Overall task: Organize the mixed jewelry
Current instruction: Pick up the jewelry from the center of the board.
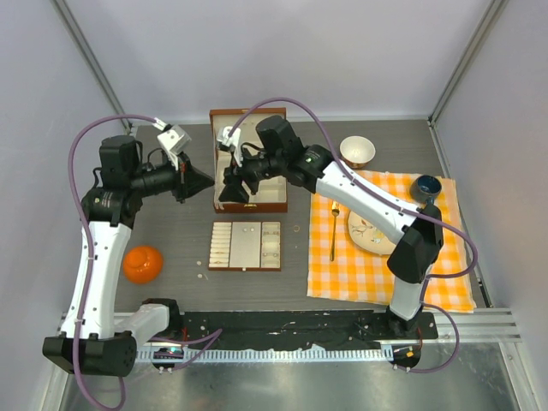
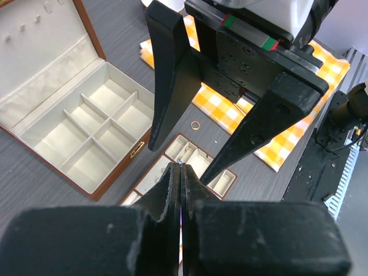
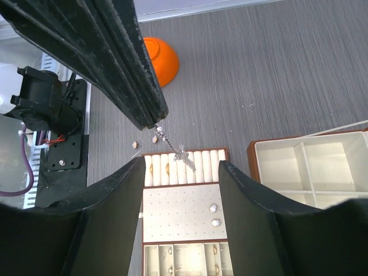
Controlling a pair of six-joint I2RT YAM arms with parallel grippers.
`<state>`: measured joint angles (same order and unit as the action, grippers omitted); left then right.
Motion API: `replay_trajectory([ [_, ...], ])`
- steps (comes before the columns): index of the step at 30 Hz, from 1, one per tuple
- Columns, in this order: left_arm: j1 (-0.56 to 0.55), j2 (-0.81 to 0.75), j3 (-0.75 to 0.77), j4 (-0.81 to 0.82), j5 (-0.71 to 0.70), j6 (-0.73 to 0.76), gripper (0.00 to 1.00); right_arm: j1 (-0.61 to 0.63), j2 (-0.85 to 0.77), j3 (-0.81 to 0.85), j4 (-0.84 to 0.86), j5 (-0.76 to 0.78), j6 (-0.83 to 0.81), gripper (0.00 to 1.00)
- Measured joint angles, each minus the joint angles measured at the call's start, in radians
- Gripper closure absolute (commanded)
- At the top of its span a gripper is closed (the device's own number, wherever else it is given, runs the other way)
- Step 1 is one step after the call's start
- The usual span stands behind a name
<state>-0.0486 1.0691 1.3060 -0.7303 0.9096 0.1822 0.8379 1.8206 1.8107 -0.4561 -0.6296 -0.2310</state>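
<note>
above the flat wooden tray with cream lining (image 3: 206,167), the left gripper (image 3: 154,123) is pinched flat on the top of a thin silvery chain necklace (image 3: 175,151). the chain dangles in a short kinked strand over the tray's row of padded ring rolls. the right gripper (image 3: 181,168) stands wide on either side of the strand, and its matte black fingers do not touch it as far as the wrist view shows.

the sorting looks partly done. two pale stud-like bits (image 3: 215,214) sit on the dotted panel in the tray's middle. a few small pieces lie in its end compartments and among the ring rolls. out on the grey wood-grain table (image 3: 276,75) are two tiny loose pieces (image 3: 136,144) just beside a corner of the tray. a small gold-toned ring (image 2: 195,125) lies alone between the tray and the orange-and-white checked cloth (image 2: 221,112). the brown wooden box (image 2: 123,167) stands open, and its cream partitions show nothing inside. i judge the chain to be the piece in hand, with the stray bits and the ring left to place.

the chain is fine and limp, likely to snag or bunch. the tray lining looks soft and fabric-like, and the box walls look smooth and rigid. the glossy, domed orange bowl (image 3: 164,56) sits well apart.
</note>
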Motion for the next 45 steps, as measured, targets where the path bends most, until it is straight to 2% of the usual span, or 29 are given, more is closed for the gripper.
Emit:
replay_trajectory([
  [16, -0.004, -0.005, -0.003, 0.002, 0.000, -0.019, 1.00, 0.007, 0.026, 0.013, 0.001, 0.060, -0.002, 0.48],
  [45, -0.009, -0.016, -0.024, 0.033, 0.000, -0.026, 1.00, 0.024, 0.027, 0.014, 0.007, 0.082, -0.002, 0.50],
])
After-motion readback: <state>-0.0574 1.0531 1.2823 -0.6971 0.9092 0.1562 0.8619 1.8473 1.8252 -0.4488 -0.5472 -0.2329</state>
